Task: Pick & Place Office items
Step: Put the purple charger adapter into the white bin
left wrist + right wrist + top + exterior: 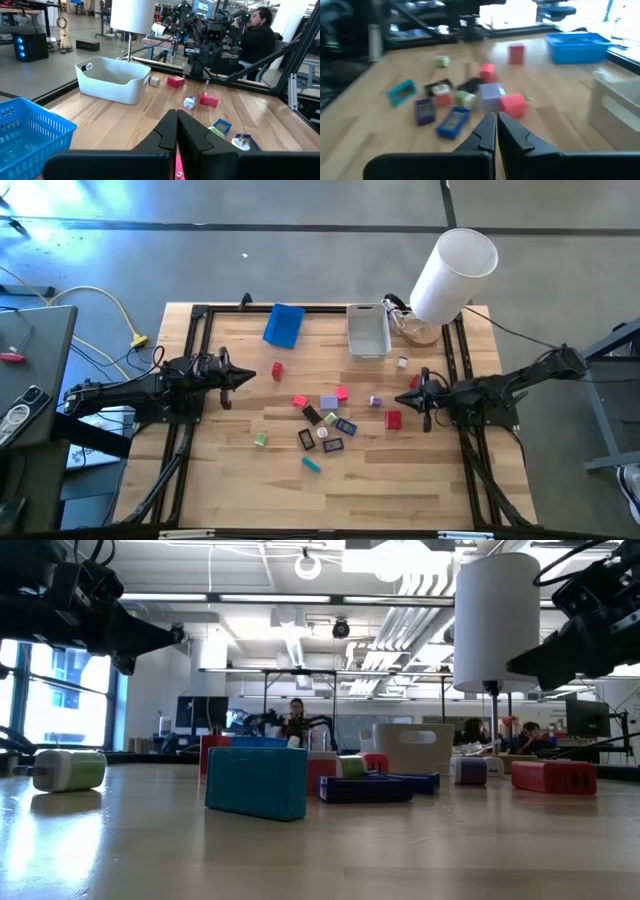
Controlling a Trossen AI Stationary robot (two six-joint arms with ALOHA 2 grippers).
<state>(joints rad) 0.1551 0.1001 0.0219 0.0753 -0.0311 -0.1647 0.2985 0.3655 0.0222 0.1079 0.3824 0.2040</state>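
Observation:
The office items lie scattered on the wooden table's middle: a red block (277, 371), a pink piece (299, 401), a lavender block (328, 402), a red block (393, 419), a teal piece (311, 464), a green piece (260, 440) and several dark ones. My left gripper (250, 376) hovers shut at the left, pointing level toward the red block, touching nothing. My right gripper (400, 398) hovers shut at the right, just beside the items. In the right wrist view its tips (496, 117) point at the pink block (512, 104) and the lavender block (491, 95).
A blue tray (284, 325) and a translucent white bin (368, 330) stand at the table's far edge. A tall white cylinder (455, 275) rises at the far right corner. Black frame rails (195, 340) run along the table's sides. Bare wood lies near the front edge.

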